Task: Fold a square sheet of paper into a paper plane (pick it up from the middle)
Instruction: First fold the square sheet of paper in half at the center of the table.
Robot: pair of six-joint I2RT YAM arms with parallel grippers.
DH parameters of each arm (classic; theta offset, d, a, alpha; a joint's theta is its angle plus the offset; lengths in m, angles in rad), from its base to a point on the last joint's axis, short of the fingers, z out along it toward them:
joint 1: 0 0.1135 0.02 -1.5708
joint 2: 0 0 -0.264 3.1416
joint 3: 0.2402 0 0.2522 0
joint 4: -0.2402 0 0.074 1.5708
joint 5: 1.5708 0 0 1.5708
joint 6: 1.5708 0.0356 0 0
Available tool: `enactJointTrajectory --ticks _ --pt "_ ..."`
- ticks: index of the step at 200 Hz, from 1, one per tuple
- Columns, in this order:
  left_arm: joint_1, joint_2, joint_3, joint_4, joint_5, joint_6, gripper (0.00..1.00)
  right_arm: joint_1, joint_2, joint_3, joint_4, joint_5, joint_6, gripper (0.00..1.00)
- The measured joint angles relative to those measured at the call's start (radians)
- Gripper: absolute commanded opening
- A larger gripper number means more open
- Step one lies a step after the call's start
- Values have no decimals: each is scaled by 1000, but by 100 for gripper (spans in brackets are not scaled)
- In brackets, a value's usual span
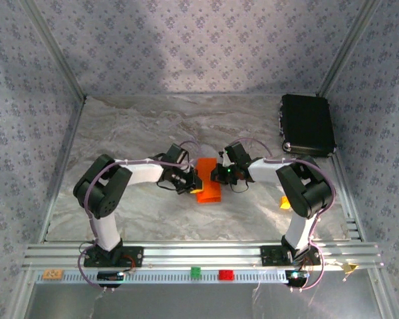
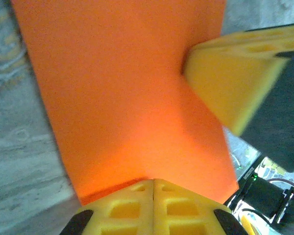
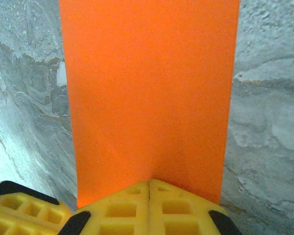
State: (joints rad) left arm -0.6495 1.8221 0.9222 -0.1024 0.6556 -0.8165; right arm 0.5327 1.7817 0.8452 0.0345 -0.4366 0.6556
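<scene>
The square sheet of paper (image 1: pixel 210 189) is bright orange and lies between my two grippers on the middle of the table; from above it looks like an oblong. My left gripper (image 1: pixel 195 181) is shut on its left edge. In the left wrist view the closed fingertips (image 2: pixel 153 180) pinch the sheet (image 2: pixel 127 93), and a yellow finger of the right gripper (image 2: pixel 230 78) presses in from the upper right. My right gripper (image 1: pixel 219 174) is shut on the opposite edge; its tips (image 3: pixel 150 181) clamp the sheet (image 3: pixel 149 88). The paper plane is out of view.
A black box (image 1: pixel 308 124) lies at the back right. A small yellow-orange block (image 1: pixel 285 203) sits beside the right arm's elbow. A green block (image 1: pixel 195 271) and a red block (image 1: pixel 225 274) rest on the front rail. Patterned walls close in the marbled table (image 1: pixel 133 133).
</scene>
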Motion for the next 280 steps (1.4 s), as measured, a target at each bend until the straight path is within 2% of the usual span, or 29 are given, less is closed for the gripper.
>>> enactJointTrajectory --ticks 50,96,149,225,280 --pt "1 21 -24 18 10 43 0 0 -1 -3 4 2 5 0" --pt "-2 10 -29 21 -2 68 4 0 -2 -5 8 3 10 0" --pt "-10 -46 -40 3 -17 37 6 3 -4 -7 11 7 10 0" --pt "-20 -27 -93 54 6 27 6 5 -4 -8 12 10 10 0" --pt "-31 -64 -154 123 -15 69 10 5 -4 -8 12 10 10 0"
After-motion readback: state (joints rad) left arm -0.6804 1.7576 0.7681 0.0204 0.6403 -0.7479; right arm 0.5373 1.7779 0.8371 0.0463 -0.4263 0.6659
